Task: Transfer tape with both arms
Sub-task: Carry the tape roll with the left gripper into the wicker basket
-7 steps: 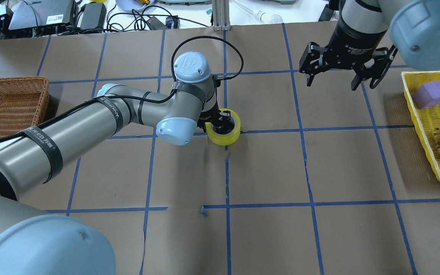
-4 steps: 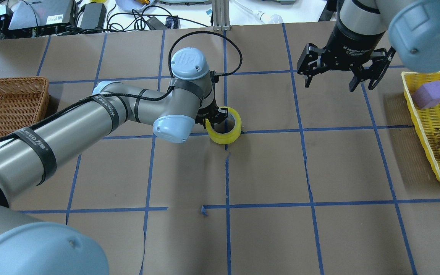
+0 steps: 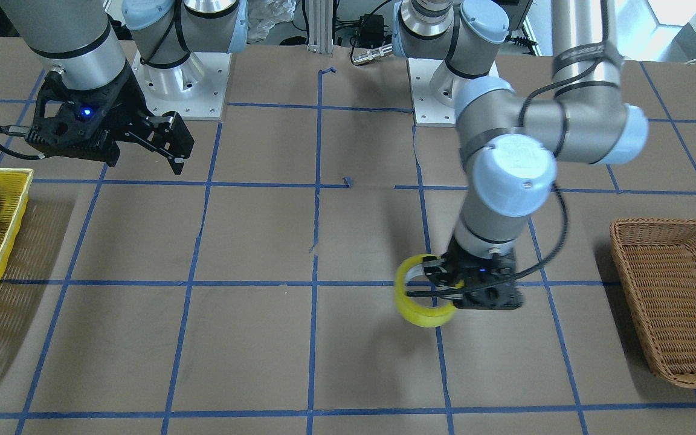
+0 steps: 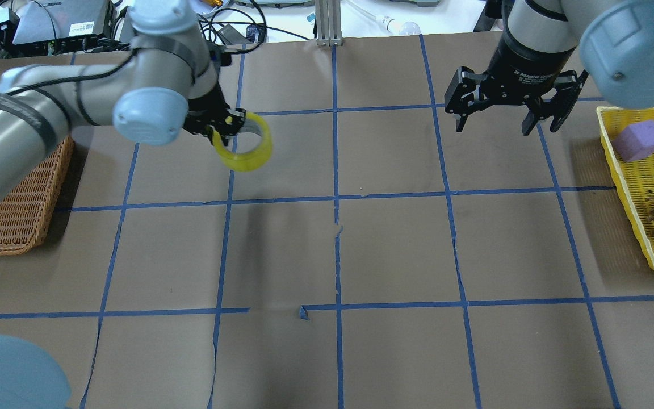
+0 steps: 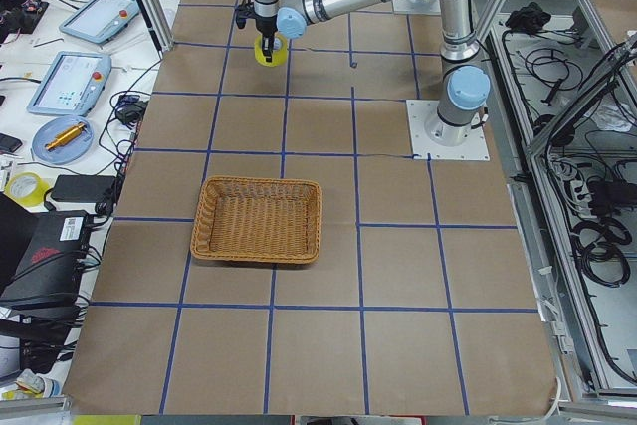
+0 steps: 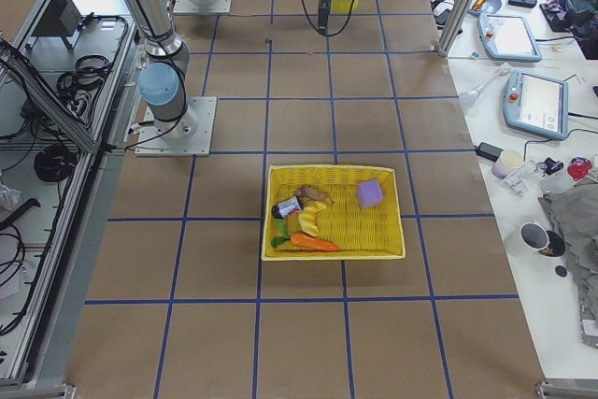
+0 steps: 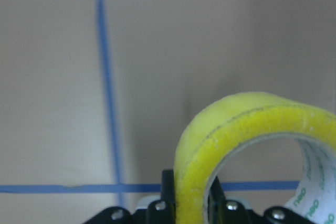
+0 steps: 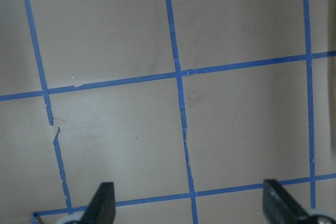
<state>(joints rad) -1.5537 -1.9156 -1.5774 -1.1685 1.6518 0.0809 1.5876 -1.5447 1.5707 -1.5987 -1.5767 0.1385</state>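
The yellow tape roll (image 4: 246,152) hangs tilted above the brown table, left of centre. My left gripper (image 4: 222,126) is shut on the roll's wall, one finger inside the ring and one outside. The front-facing view shows the tape (image 3: 418,305) in the left gripper (image 3: 444,284) with its shadow on the paper below. The left wrist view shows the tape (image 7: 236,129) clamped between the fingers (image 7: 168,182). My right gripper (image 4: 494,122) is open and empty, hovering at the far right; its fingertips (image 8: 102,203) frame bare paper.
A brown wicker basket (image 4: 15,199) sits at the table's left edge, partly under my left arm. A yellow tray (image 4: 616,170) holding a purple block (image 4: 639,140) and toys sits at the right edge. Blue tape lines grid the paper. Cables and devices lie beyond the far edge.
My left arm has lifted the tape off the table and carried it left and farther away. The right gripper has stayed open and nearly in place.
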